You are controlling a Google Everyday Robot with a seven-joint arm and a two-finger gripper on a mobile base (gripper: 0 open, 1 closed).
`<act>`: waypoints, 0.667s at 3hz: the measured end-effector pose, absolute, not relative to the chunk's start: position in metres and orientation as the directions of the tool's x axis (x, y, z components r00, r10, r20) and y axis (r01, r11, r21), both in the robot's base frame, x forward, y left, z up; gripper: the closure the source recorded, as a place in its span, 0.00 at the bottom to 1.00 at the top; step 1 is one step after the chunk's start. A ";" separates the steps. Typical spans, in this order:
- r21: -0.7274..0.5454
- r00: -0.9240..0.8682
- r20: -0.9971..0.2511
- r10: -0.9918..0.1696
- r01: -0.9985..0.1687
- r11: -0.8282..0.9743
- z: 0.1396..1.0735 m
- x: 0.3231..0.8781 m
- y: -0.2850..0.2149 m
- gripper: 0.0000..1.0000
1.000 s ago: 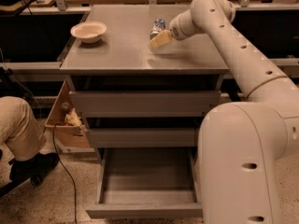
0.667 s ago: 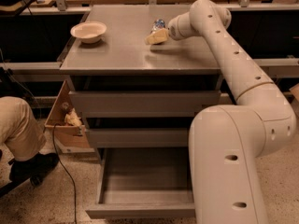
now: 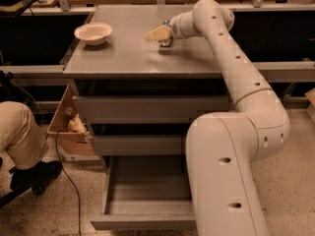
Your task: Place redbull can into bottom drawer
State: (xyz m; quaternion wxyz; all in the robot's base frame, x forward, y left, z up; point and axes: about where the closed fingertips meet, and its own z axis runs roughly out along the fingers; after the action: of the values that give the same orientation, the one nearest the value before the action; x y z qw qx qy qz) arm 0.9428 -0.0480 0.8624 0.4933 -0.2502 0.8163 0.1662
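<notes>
The redbull can (image 3: 166, 43) stands on the grey cabinet top (image 3: 128, 58), right of centre. It is mostly hidden behind my gripper, and only its shiny lower end and a bit of blue at the top show. My gripper (image 3: 154, 34) is right at the can, pointing left just above the top. I cannot tell whether it holds the can. The bottom drawer (image 3: 142, 222) is pulled out at floor level, and its grey tray looks empty.
A white bowl (image 3: 93, 33) sits at the back left of the cabinet top. The two upper drawers (image 3: 147, 109) are closed. My arm's large base (image 3: 221, 181) stands right of the open drawer. A cardboard box (image 3: 66, 127) and a person's knee (image 3: 19, 132) are at the left.
My gripper has moved slightly left and toward the back of the cabinet top, staying by the can. The drawers and bowl have not moved.
</notes>
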 end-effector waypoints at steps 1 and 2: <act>0.027 -0.408 -0.876 -0.256 -0.573 0.819 0.853 0.945 -0.041 0.19; 0.005 -0.400 -0.872 -0.282 -0.584 0.812 0.854 0.944 -0.034 0.43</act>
State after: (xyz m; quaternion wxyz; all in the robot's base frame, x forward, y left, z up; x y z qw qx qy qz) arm 0.9444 -0.0342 0.8543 0.4802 -0.2633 0.8219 0.1570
